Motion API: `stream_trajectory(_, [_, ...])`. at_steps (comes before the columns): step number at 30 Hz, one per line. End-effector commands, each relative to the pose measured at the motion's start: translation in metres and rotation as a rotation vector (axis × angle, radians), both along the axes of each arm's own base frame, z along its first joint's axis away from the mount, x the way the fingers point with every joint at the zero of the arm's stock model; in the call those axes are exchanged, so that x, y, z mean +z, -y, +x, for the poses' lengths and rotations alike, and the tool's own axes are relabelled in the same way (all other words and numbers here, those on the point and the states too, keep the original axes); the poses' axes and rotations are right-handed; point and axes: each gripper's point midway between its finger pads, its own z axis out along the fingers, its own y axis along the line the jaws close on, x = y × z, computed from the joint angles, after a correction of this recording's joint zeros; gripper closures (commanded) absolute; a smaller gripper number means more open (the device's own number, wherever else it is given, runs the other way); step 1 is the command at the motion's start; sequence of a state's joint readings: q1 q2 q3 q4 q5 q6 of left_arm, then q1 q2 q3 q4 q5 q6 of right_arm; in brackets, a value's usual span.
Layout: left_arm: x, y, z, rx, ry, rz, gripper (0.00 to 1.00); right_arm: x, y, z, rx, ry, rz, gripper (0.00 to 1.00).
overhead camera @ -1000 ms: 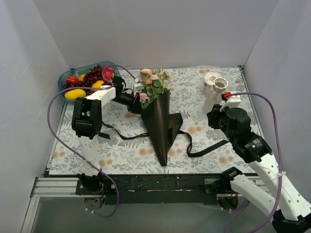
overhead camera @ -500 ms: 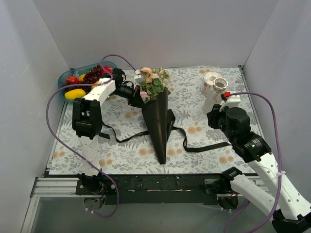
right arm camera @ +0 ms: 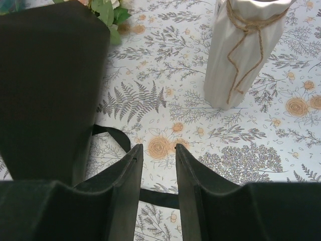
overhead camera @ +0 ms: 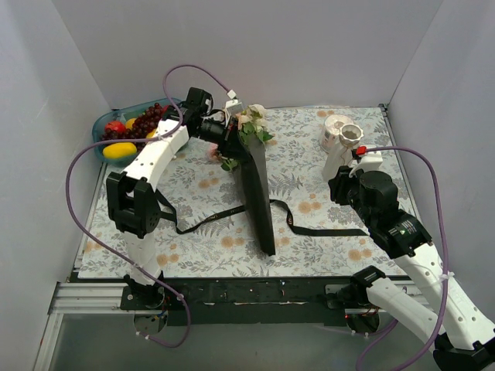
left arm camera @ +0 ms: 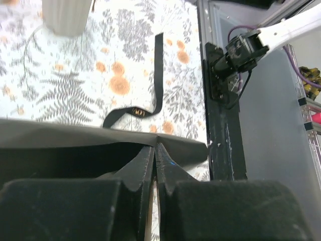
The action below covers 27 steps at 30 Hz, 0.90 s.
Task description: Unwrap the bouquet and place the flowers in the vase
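The bouquet's black paper cone [overhead camera: 259, 197] lies on the tablecloth, one side of the paper lifted. Cream and pink flowers [overhead camera: 252, 124] with green leaves stick out of its top. My left gripper [overhead camera: 225, 130] is shut on the paper's upper edge [left arm camera: 100, 138], the fingertips [left arm camera: 148, 159] pinched together on it. The untied black ribbon [overhead camera: 323, 230] trails across the cloth. The white vase [overhead camera: 343, 136] stands at the back right; the right wrist view shows twine tied round the vase [right arm camera: 246, 50]. My right gripper [right arm camera: 158, 150] hovers open over the ribbon [right arm camera: 160, 197], holding nothing.
A teal bowl [overhead camera: 107, 121] of grapes and red and yellow fruit sits at the back left. White walls close in the back and both sides. A black rail [overhead camera: 255, 290] runs along the near edge, and the right arm's base [left arm camera: 241, 50] shows beyond it.
The left gripper closed on the paper and rose toward the back, lifting one side of it while the bouquet stayed lying. The ribbon slid with it. The right arm stayed put.
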State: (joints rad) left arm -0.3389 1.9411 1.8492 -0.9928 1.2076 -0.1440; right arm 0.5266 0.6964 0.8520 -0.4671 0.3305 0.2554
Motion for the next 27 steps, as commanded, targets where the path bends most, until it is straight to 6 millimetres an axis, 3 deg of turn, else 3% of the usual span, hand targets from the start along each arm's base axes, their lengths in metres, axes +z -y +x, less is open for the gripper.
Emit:
stream_trajectory(1, [0.070, 0.004, -0.014, 0.003, 0.097, -0.099, 0.96, 0.023, -0.004, 0.005, 0.006, 0.067, 0.035, 0.59])
stream_trajectory(2, [0.067, 0.003, -0.013, 0.011, 0.089, -0.089, 0.75, 0.023, -0.003, 0.005, 0.005, 0.066, 0.034, 0.60])
stream_trajectory(5, [0.043, -0.002, -0.011, 0.053, 0.063, -0.027, 0.40, 0.021, -0.004, 0.004, 0.011, 0.063, 0.032, 0.56])
stream_trajectory(7, [0.008, -0.008, -0.010, 0.099, 0.024, 0.054, 0.32, 0.019, -0.004, 0.004, 0.010, 0.059, 0.030, 0.53])
stream_trajectory(11, [-0.050, -0.023, 0.004, 0.188, 0.015, 0.180, 0.28, 0.018, -0.004, 0.003, 0.013, 0.057, 0.030, 0.49])
stream_trajectory(14, [-0.072, -0.037, 0.014, 0.209, -0.011, 0.191, 0.28, 0.016, -0.005, 0.003, 0.016, 0.050, 0.027, 0.48])
stream_trajectory(19, [-0.072, -0.058, 0.025, 0.177, -0.044, 0.096, 0.27, 0.014, -0.004, 0.003, 0.018, 0.048, 0.023, 0.47])
stream_trajectory(27, [-0.091, -0.070, 0.035, 0.215, -0.030, 0.130, 0.26, 0.012, -0.005, 0.002, 0.025, 0.046, 0.025, 0.48])
